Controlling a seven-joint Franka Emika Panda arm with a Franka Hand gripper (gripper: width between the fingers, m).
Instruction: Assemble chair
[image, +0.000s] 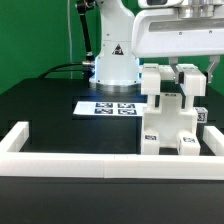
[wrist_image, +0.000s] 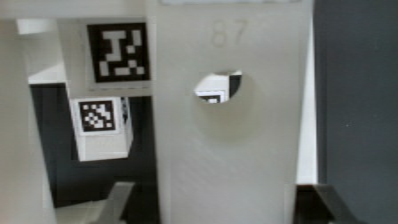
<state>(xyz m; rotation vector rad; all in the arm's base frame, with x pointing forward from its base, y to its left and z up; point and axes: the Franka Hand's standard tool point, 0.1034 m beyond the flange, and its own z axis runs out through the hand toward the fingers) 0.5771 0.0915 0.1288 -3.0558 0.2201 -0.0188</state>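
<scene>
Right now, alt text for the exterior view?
The gripper is shut on the top of a partly built white chair at the exterior view's right, on a black table. A marker board lies beside it, a white border rail in front.

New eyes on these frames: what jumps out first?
The blocky matte-white chair assembly with small black-and-white tags stands at the exterior view's right on the black table, the arm's gripper shut on its upper part. In the wrist view, a white panel runs down the middle of the frame, with a round hole beside a square tag.
</scene>
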